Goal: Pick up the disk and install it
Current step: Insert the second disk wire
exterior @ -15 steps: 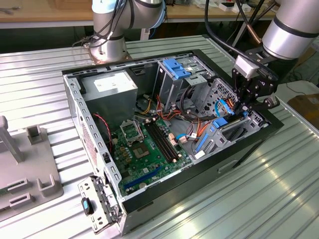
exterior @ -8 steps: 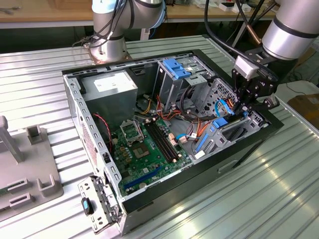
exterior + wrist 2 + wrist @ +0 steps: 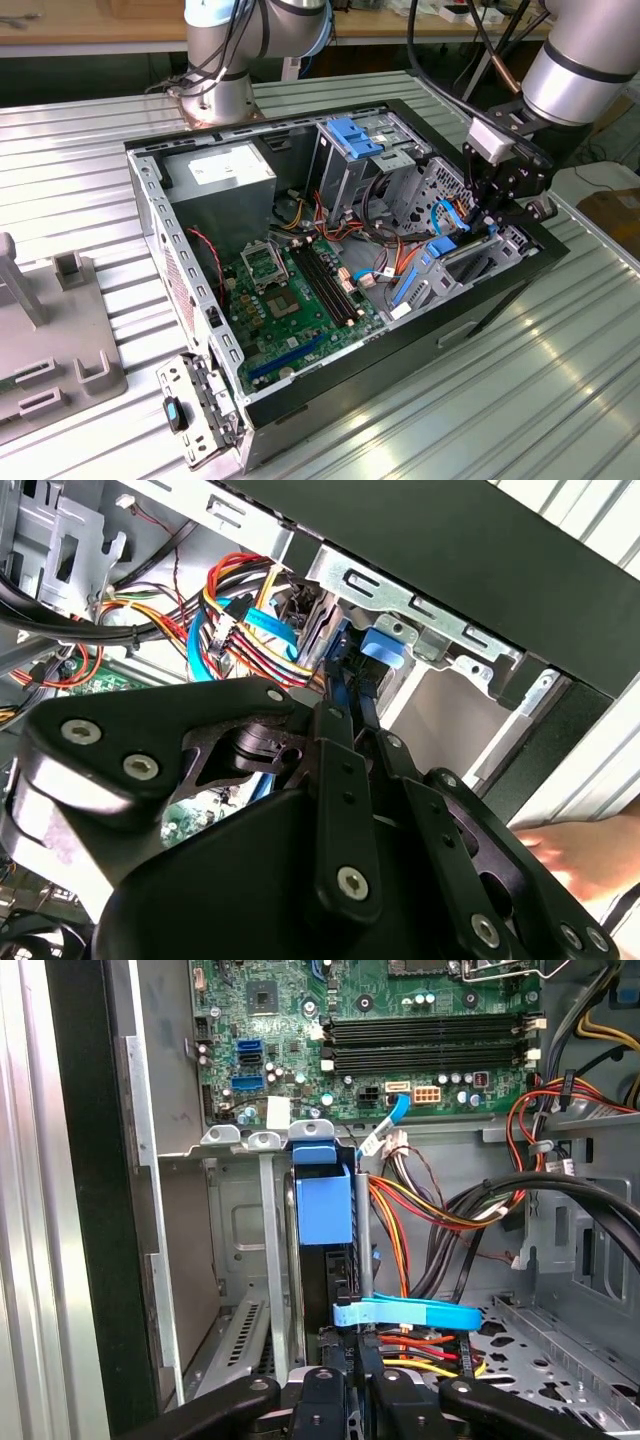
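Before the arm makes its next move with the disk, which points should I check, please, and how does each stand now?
1. Tool closed on the disk: ok.
2. Disk upright in the metal bay: ok.
3. Disk pushed fully home: cannot tell.
4. Blue flat cable away from the disk: not ok, it crosses the disk's edge beside the tool.
5. People away from the case: not ok, a hand is beside it.
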`<action>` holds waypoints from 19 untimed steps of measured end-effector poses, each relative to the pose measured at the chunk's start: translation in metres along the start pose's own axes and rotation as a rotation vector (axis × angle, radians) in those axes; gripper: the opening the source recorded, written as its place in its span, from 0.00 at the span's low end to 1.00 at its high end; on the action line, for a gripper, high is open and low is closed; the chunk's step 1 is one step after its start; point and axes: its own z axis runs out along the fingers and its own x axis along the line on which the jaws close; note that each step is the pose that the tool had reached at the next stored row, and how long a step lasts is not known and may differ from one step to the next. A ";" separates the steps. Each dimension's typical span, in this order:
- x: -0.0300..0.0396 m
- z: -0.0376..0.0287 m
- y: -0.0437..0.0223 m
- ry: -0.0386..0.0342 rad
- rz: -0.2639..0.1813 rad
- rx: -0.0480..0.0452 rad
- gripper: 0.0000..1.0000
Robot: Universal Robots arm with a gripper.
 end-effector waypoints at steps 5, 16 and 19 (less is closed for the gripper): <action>0.0000 0.0005 0.0000 -0.0007 0.000 0.0000 0.18; 0.0001 -0.0241 -0.0022 -0.0001 0.000 0.0000 0.24; 0.0001 -0.0344 -0.0032 -0.0002 0.000 0.0000 0.24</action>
